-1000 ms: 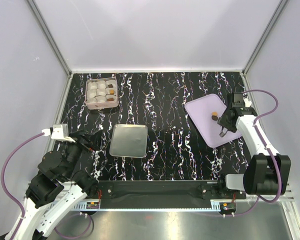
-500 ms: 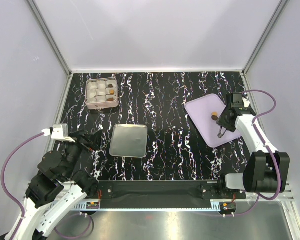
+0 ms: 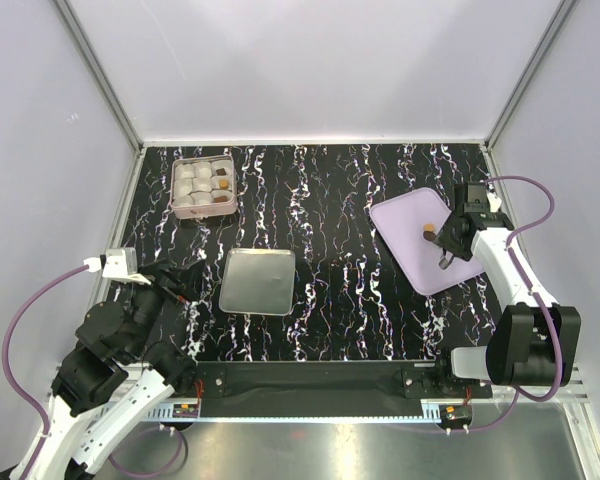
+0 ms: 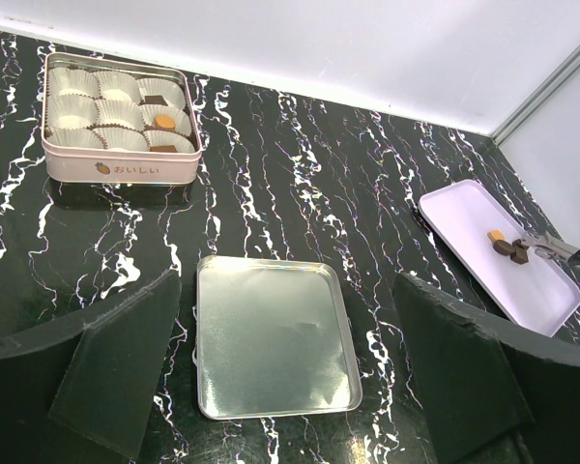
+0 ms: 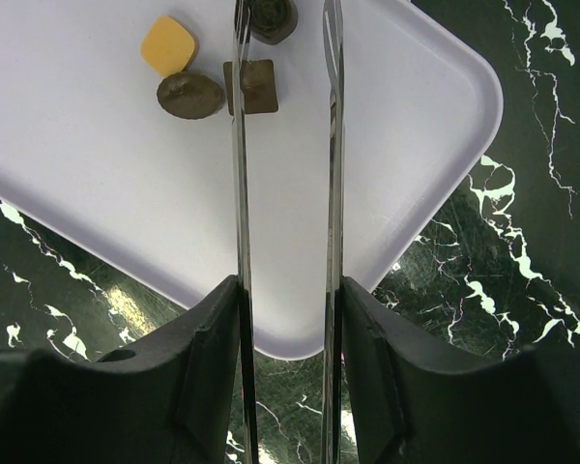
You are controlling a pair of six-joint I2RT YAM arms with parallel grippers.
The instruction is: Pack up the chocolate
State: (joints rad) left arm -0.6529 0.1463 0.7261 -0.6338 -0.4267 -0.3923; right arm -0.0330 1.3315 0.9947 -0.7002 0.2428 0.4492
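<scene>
Right end effector (image 5: pixel 282 7), blades half parted, straddles one chocolate (image 5: pixel 271 17) well inside the lavender tray's (image 5: pixel 416 145) rim; left end effector (image 4: pixel 290 379) gapes wide.

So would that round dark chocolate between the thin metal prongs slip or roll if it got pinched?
Probably light: the round chocolate is tiny beside the tray. Its rounded sides could squirt out from between the thin, shiny blades of the right tool. If nudged, it likely slides rather than rolls on that smooth tray.
</scene>
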